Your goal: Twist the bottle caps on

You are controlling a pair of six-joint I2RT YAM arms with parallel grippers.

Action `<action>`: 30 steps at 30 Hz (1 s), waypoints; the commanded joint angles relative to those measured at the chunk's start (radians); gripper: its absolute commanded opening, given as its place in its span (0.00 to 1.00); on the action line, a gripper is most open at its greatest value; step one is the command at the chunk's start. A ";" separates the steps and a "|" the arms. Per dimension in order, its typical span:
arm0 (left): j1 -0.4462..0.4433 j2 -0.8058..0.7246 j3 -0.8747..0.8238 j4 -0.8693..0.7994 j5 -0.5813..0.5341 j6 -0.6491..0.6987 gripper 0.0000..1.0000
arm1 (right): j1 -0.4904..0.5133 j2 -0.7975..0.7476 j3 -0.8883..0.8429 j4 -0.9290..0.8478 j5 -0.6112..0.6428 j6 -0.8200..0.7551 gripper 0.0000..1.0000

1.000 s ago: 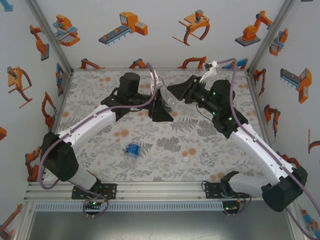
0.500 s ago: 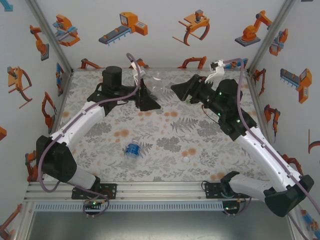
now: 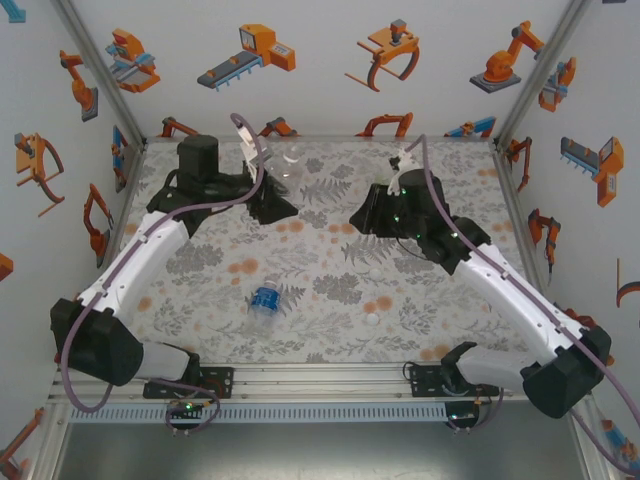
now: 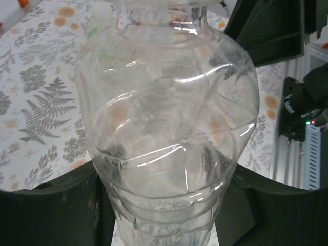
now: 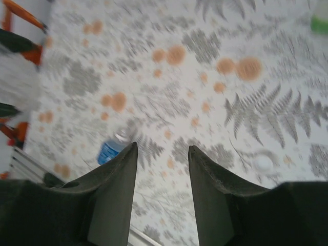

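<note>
The left arm has swung left since a second ago, the right hand (image 5: 163,154) dropping low. On the desk (image 3: 320,340), a bottle cap (image 3: 371,320) lies at 5 o'clock and the blue-label bottle (image 3: 265,298) at 7. The right hand gapes empty near centre. The left hand (image 4: 161,215) clamps the colourless bottle (image 4: 164,128) at 11.

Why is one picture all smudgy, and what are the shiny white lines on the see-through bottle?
Right wrist view: the flowery table looks smeared, likely motion blur, while the right end effector looks crisp. Left wrist view: the white lines are light glare on the clear bottle, whose curved plastic bends the pattern behind. Top external view: sharp, evenly lit.
</note>
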 commanded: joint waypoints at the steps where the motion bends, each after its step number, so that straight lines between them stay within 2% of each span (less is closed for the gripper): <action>1: 0.003 -0.037 -0.021 -0.006 -0.060 0.055 0.00 | 0.029 0.028 -0.035 -0.145 0.062 -0.026 0.43; 12: -0.002 -0.048 -0.033 -0.030 -0.060 0.049 0.02 | 0.028 0.160 -0.104 -0.196 0.162 -0.020 0.39; 16: -0.009 -0.049 -0.035 -0.042 -0.085 0.064 0.02 | -0.030 0.251 -0.095 -0.165 0.111 -0.026 0.39; 19: -0.017 -0.046 -0.034 -0.056 -0.095 0.074 0.02 | -0.050 0.308 -0.095 -0.140 0.120 -0.045 0.40; 22: -0.032 -0.041 -0.025 -0.084 -0.113 0.098 0.03 | -0.060 0.368 -0.083 -0.134 0.135 -0.064 0.43; 30: -0.053 -0.033 -0.024 -0.102 -0.135 0.117 0.03 | -0.064 0.460 -0.078 -0.091 0.133 -0.074 0.43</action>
